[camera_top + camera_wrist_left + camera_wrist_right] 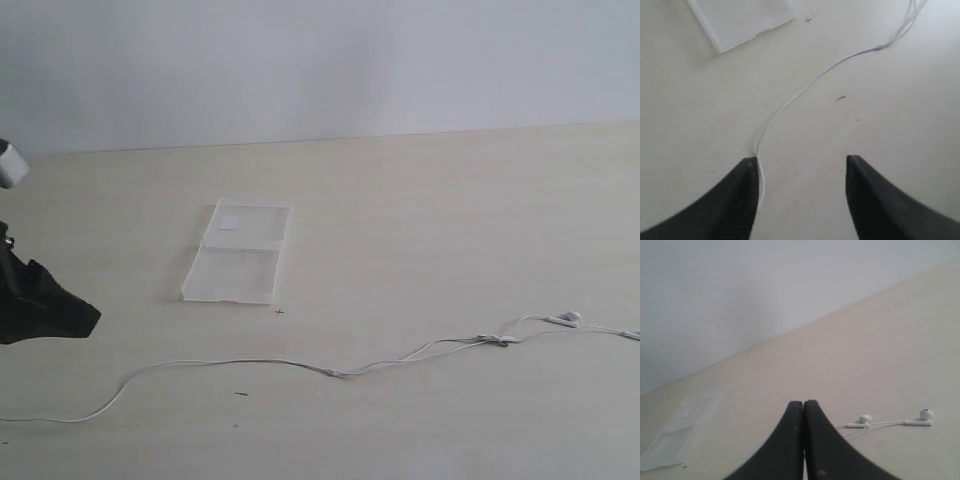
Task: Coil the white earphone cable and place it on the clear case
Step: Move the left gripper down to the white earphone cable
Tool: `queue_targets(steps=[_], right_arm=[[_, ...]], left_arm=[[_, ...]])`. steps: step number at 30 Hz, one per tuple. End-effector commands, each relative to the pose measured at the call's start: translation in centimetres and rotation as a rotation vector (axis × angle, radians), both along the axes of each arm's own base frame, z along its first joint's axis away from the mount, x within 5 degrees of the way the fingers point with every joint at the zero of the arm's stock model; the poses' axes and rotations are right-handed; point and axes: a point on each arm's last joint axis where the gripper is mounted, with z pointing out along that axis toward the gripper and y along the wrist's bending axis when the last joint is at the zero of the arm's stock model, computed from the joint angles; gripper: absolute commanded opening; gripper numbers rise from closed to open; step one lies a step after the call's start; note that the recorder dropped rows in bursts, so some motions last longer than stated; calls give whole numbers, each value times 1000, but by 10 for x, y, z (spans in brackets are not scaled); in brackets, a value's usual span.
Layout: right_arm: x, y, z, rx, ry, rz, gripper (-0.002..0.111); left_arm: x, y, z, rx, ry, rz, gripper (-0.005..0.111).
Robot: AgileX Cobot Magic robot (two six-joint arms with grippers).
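From the exterior I saw the cable [300, 364] stretched uncoiled, near the case [238, 255] but apart from it, and the left arm [40, 305] low. At the left wrist, the left gripper [802, 165] gaped, pointing down, one finger beside the cable. At the right wrist, the right gripper [803, 407] was clenched empty, the earbuds [926, 414] well away from the case.

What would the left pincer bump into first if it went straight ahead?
Probably the white earphone cable, lying across the table just ahead of the open left pincer. Depth is unclear, so it might touch bare table first.

Transparent plastic case [237, 255], matt tabletop [450, 220]
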Motion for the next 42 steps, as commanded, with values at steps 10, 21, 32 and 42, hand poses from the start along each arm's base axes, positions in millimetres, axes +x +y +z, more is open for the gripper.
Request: queue_targets(steps=[10, 21, 32, 42], right_arm=[[0, 0, -1, -2, -8, -7, 0], [0, 0, -1, -2, -8, -7, 0], [0, 0, -1, -2, -8, -7, 0], [0, 0, -1, -2, -8, -7, 0]], left_arm=[[48, -47, -98, 240, -34, -205, 54], [66, -51, -110, 227, -20, -178, 54], [64, -52, -124, 223, 45, -223, 54], [62, -53, -127, 214, 70, -242, 33]])
